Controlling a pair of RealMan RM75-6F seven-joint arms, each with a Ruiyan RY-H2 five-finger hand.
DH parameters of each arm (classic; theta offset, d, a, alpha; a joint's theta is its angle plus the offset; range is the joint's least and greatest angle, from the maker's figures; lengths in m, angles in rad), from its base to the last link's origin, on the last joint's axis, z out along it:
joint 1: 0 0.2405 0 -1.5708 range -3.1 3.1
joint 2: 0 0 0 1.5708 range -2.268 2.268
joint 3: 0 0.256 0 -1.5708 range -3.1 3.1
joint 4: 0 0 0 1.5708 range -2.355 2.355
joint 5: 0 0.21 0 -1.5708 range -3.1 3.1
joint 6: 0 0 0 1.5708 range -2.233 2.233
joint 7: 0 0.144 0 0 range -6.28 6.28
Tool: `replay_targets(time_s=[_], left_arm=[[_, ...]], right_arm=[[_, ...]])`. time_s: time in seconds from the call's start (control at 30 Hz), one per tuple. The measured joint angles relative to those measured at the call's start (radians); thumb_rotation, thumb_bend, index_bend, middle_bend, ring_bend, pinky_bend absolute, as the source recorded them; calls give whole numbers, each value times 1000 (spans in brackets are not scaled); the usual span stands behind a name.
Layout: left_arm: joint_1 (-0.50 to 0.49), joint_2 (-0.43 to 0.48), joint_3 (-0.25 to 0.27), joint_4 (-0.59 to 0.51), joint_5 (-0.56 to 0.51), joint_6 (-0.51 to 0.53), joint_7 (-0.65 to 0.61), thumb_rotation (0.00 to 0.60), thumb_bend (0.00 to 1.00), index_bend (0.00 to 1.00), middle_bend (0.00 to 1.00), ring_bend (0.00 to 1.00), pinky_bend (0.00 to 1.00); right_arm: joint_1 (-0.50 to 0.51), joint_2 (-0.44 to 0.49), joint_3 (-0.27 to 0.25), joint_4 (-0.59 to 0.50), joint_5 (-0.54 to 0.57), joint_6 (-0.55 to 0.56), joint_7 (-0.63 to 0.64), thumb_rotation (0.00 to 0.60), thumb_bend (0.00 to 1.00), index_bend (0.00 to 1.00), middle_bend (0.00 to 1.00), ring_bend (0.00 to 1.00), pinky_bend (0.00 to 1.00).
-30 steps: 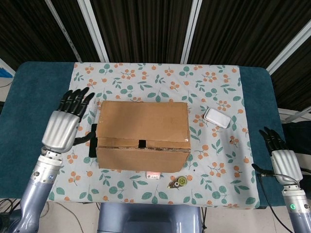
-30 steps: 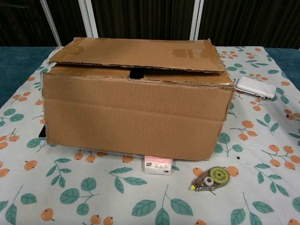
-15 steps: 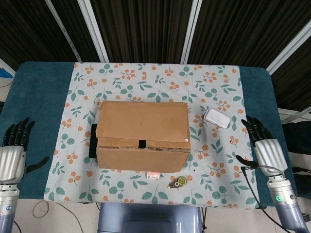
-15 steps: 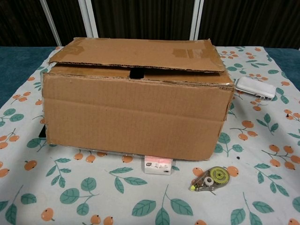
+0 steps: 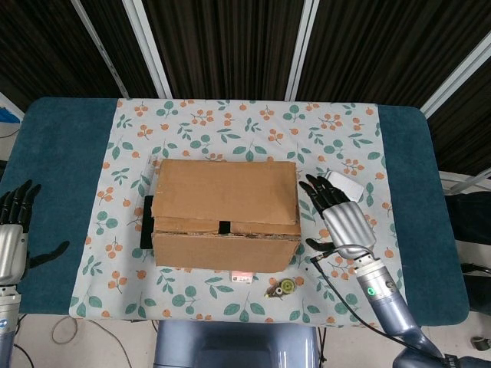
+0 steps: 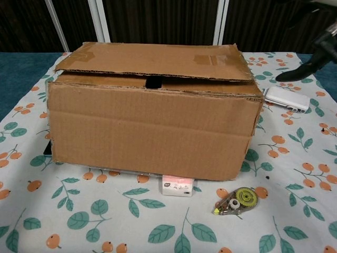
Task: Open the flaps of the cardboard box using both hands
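Head view: right hand [image 5: 343, 217], fingers spread and empty, has swung in beside the closed brown cardboard box [image 5: 225, 212]; left hand [image 5: 13, 234] waits spread, far off.

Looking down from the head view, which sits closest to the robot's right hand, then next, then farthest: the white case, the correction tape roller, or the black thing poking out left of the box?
From the right hand:
1. White case, just beyond its fingertips.
2. Correction tape roller, on the near side in front of the box.
3. Black object, across the box on its left.

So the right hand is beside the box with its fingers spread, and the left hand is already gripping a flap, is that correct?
Not quite: the left hand is far off at the table's edge, touching nothing, as the head view shows. The right hand is indeed beside the cardboard box, fingers spread.
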Motion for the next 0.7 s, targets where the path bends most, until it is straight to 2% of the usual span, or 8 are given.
replay_targets(time_s=[0.4,0.7], left_arm=[[26,-56,-40,110,-8,-57,-21,600,50,0,0,0,10],[45,-74,-73,134,-9,-93,-51,600,50,0,0,0,10]], right_arm=[[105,-175,26,62,138,-16,-116,600,189,0,0,0,215],[144,-239,40,137,132,11,-125,600,247,0,0,0,215]])
